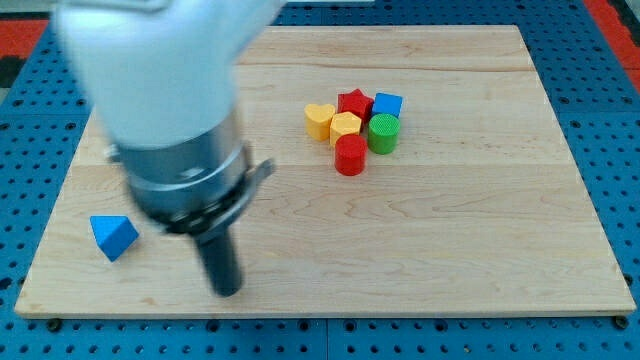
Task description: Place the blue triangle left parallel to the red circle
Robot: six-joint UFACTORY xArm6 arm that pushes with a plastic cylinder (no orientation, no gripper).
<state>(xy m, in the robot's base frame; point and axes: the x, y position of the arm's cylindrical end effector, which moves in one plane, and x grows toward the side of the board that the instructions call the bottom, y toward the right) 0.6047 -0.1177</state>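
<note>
The blue triangle [113,236] lies near the board's left edge, toward the view's bottom. The red circle [350,155] stands at the lower edge of a tight cluster in the upper middle of the board. My tip [228,289] is down near the board's bottom edge, to the right of the blue triangle and a little lower, with a gap between them. It is far to the lower left of the red circle. The blurred arm body covers the view's upper left.
The cluster holds a yellow heart [319,120], a yellow hexagon-like block [346,127], a red star [354,102], a blue cube [387,104] and a green cylinder [383,133]. The wooden board [480,230] lies on a blue pegboard surface.
</note>
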